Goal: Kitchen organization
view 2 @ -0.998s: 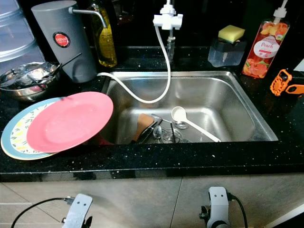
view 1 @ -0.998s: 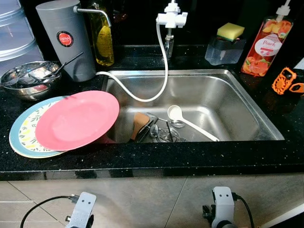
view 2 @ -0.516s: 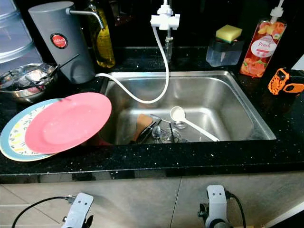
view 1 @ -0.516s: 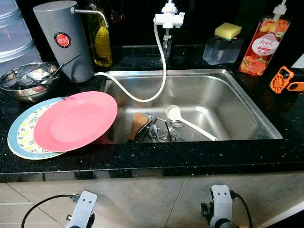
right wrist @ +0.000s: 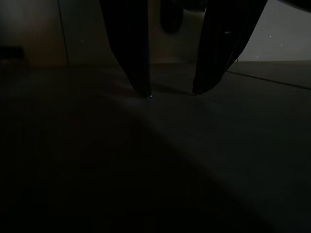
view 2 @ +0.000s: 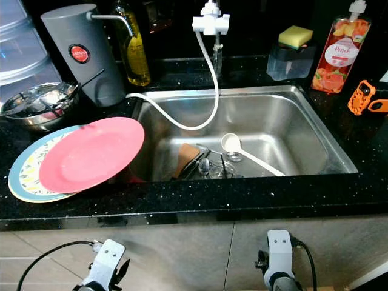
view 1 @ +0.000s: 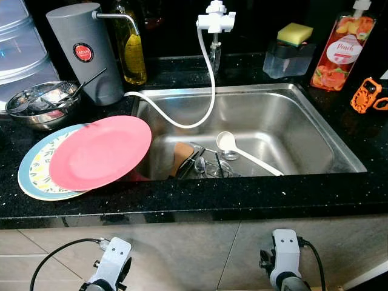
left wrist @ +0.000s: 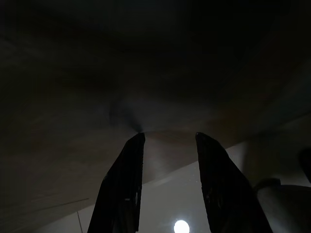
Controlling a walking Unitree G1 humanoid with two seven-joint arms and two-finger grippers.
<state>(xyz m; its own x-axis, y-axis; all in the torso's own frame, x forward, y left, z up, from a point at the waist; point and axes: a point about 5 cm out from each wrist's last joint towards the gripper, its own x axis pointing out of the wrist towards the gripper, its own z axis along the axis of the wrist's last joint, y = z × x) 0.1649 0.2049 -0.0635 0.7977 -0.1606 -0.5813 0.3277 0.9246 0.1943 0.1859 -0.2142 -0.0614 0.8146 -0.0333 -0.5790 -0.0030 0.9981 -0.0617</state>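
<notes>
A pink plate (view 1: 100, 151) lies on a patterned blue-rimmed plate (view 1: 30, 177) on the black counter, its edge hanging over the steel sink (view 1: 291, 112). In the sink lie a white ladle (view 1: 242, 153), several metal utensils (view 1: 207, 167) and a brown wooden piece (view 1: 180, 151). A steel bowl (view 1: 41, 104) with cutlery sits at the far left. Both arms hang low in front of the cabinet, below the counter edge. My left gripper (left wrist: 167, 141) and right gripper (right wrist: 171, 92) are open, with nothing between their fingers.
Along the back stand a grey dispenser (view 1: 85, 51), an oil bottle (view 1: 132, 48), a white tap (view 1: 215, 18) with a hose looping over the sink to the dispenser, a sponge on its holder (view 1: 294, 36) and a peach soap bottle (view 1: 342, 51). An orange tool (view 1: 367, 97) lies at the right.
The whole picture has shifted a little as the camera moved. The dishes and utensils lie as before, and both arms still hang low.
</notes>
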